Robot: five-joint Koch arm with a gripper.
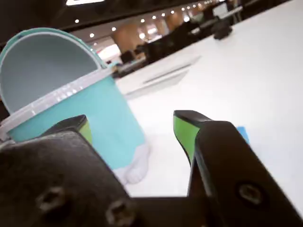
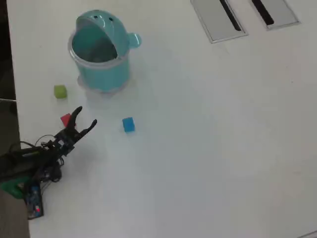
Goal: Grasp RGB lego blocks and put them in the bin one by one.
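The light teal bin (image 2: 101, 69) stands at the upper left of the overhead view, its domed hood at the back; in the wrist view the bin (image 1: 94, 106) fills the left. Three small blocks lie on the white table: green (image 2: 60, 91) left of the bin, red (image 2: 65, 119) partly hidden by a gripper finger, blue (image 2: 128, 124) right of the gripper. The blue block (image 1: 242, 132) peeks out behind the right finger in the wrist view. My gripper (image 2: 85, 115) is open with nothing between its green-padded fingers (image 1: 185, 132), pointing toward the bin.
Two flat grey panels (image 2: 218, 20) with dark slots lie at the top right of the overhead view. The arm's base and wiring (image 2: 29, 173) sit at the table's left edge. The table (image 2: 208, 148) stretches away white to the right and front.
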